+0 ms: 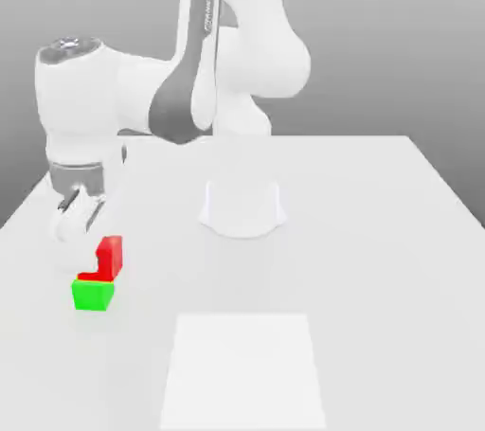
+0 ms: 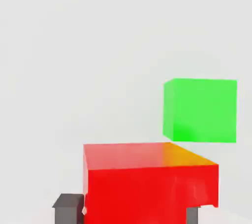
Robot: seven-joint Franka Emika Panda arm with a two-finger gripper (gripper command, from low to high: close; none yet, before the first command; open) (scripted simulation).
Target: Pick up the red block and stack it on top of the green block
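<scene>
Surface: plain white table (image 1: 379, 230), matte, with a paler square patch (image 1: 242, 372) at 6 o'clock from the arm's base (image 1: 242, 206).
Room: flat grey backdrop behind the table's far edge, nothing else standing in it.
Arm: white, bent over from the base toward 9 o'clock in the exterior view, hand pointing down.
Gripper (image 1: 80, 221): low over the table near its edge at the exterior view's left; in the hand view dark finger pads (image 2: 69, 208) set against opposite sides of the red block, so clamped on it, apparently; in the exterior view the contact hard to make out.
Red block (image 1: 110, 257): at roughly 4 o'clock from the fingers in the exterior view, held up off the table.
Green block (image 1: 93, 294): flat on the table at 7 o'clock from the red one, just beside it, whether touching hard to say; top face bare.
Edges: both cubes near the table's side at the exterior view's left, well back from the near edge.
Open room: wide bare tabletop from 12 through 5 o'clock of the cubes.
</scene>
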